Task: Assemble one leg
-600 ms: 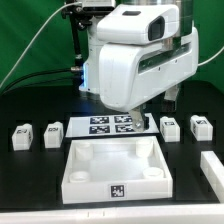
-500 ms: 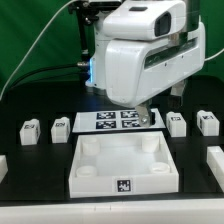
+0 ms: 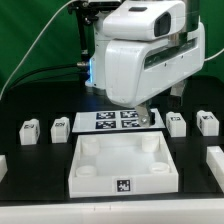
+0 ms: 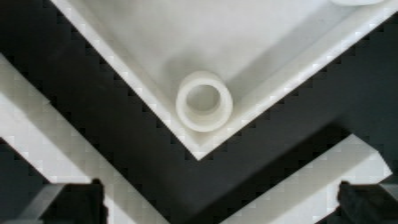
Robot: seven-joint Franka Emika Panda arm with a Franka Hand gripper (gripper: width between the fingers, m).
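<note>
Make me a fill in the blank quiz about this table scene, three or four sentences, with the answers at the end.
1. On the exterior view's left of the large white square tray-like panel stand ____ small white plastic blocks with tags.
2. The thin white marker board carries ____ square tags.
3. The wrist view shows a round ____ in the panel's corner.
4. The end effector is open and holds ____.
Answers: two; four; hole; nothing.

Exterior view faces the arm (image 3: 130, 60) from above; wrist view sits close over the shared panel (image 3: 95, 183).
</note>
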